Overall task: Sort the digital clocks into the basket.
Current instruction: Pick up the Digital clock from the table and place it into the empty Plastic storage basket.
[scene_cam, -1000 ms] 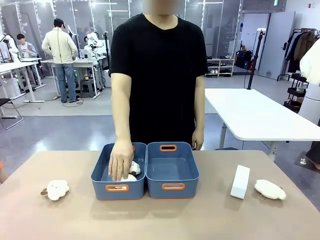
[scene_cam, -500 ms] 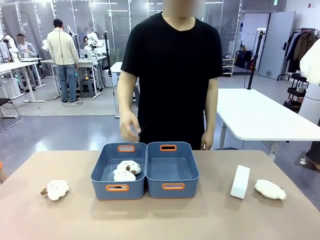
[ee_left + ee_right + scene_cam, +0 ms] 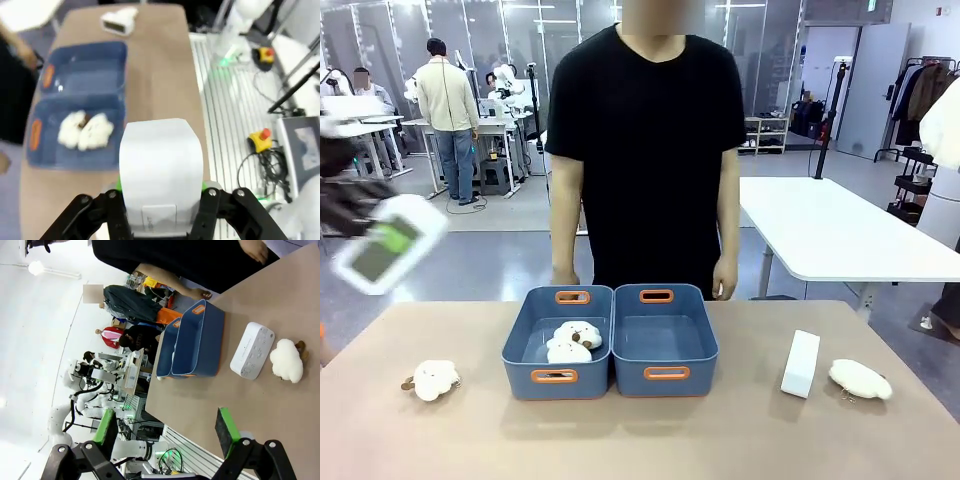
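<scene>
The left tool (image 3: 161,200) is clamped on one clock (image 3: 388,245), held high in the air off the left end of the bench (image 3: 640,440), well apart from both bins. The step in hand looks like the carry: this clock is lifted and not yet dropped. The left bin (image 3: 520,378) has plush toys (image 3: 570,342) in it, so the empty right bin (image 3: 695,378) is probably the one for clocks. The next move calls for swinging above the left bin's rim, stopping over the right bin, then lowering and letting go inside its walls.

The right tool (image 3: 165,432) hangs spread wide with nothing in it, above the right part of the bench. The second clock (image 3: 800,363) rests on the bench right of the bins, with bare surface between, and a plush (image 3: 860,378) just beside it on the outer side. A person (image 3: 645,150) stands at the far edge, a hand (image 3: 723,290) near the right bin's far rim, so the near side looks the freer way in.
</scene>
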Tool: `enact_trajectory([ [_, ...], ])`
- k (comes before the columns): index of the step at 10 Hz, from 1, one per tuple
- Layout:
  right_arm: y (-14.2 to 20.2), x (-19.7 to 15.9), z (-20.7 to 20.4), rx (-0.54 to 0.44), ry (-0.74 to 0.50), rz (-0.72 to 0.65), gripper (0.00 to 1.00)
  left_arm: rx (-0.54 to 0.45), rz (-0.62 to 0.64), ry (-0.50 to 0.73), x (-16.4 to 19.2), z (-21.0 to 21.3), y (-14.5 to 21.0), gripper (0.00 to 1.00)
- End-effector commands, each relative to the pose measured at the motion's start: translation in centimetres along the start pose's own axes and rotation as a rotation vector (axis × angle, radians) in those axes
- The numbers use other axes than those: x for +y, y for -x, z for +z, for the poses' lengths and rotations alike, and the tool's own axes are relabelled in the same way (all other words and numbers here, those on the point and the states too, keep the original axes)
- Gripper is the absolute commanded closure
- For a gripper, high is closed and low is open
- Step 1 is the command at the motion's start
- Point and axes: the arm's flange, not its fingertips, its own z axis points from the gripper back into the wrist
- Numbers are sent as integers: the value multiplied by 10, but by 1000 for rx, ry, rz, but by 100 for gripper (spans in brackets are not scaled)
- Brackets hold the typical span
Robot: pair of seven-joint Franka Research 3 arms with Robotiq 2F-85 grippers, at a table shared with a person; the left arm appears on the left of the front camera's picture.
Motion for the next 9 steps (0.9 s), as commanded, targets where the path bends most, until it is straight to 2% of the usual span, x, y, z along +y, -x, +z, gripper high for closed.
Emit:
enact_trajectory([
  [1,0,2,2,-2,-11,9,0,156,-105,-16,51,-62,-54,100],
  [3,0,2,2,-2,-11,9,0,164,-213,-49,67,-132,-125,100],
  [4,0,2,2,-2,-11,9,0,165,-251,-69,70,-161,-148,100],
  [5,0,2,2,-2,-11,9,0,169,-317,-137,83,-190,-164,100],
  [6,0,2,2,-2,-11,9,0,153,-303,-183,99,-220,-174,100],
  [8,0,2,2,-2,-11,9,0,255,-326,-288,122,-285,-183,100],
  [9,0,2,2,-2,-11,9,0,263,-305,-248,130,-313,-183,100],
])
